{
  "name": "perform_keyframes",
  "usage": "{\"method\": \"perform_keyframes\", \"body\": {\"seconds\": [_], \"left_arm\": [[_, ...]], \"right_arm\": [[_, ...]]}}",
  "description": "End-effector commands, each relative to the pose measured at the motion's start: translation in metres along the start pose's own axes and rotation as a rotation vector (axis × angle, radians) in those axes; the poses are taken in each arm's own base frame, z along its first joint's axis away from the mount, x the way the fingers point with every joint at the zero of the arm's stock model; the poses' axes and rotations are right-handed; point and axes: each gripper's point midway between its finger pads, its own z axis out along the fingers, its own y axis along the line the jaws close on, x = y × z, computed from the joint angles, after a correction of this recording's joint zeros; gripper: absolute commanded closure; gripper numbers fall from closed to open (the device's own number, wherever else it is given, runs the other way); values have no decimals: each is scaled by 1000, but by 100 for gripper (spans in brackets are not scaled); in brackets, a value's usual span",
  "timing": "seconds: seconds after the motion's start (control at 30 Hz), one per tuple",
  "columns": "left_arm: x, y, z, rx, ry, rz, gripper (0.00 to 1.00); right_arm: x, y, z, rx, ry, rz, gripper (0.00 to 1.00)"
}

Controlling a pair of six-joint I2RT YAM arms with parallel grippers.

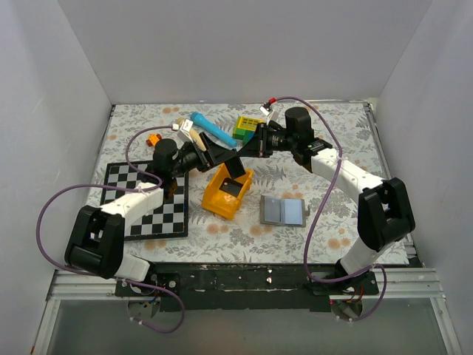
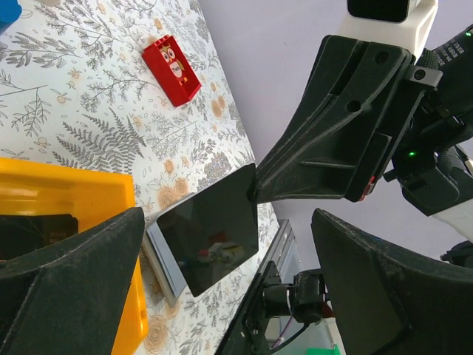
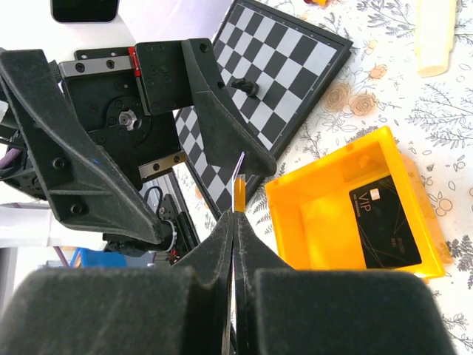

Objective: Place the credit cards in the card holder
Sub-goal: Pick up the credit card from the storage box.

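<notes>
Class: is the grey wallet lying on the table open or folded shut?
Open: the card holder lies spread flat in the top view, two pale bluish-grey inner panels facing up.

Both arms are reaching in toward each other on my feed. The left arm [image 1: 129, 201] angles forward and to the right. The right arm [image 1: 347, 174] is bent at the elbow and reaches forward-left, so the two wrists end up basically nose to nose near the middle. The right gripper [image 3: 235, 216] is pinched tight on one edge of a thin flat black credit card [image 2: 211, 240], holding it up in the air. The left gripper [image 2: 227, 213] is spread wide with a finger [image 2: 74, 274] on each side of that card, neither one touching it as far as I can tell.
</notes>
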Motion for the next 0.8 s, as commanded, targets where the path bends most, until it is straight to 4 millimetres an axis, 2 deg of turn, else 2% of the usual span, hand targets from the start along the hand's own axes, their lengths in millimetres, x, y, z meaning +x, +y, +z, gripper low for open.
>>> {"method": "perform_keyframes", "body": {"seconds": [0.0,0.53,0.77], "left_arm": [[-11,-19,4,50,-21,31,2],[-10,-31,3,88,-2,34,2],[-8,-22,2,44,-6,45,2]], "right_arm": [[-7,6,-9,22,-28,-59,99],[-6,-13,-8,111,-16,-70,99],[-9,-21,-3,137,-24,-76,99]]}}
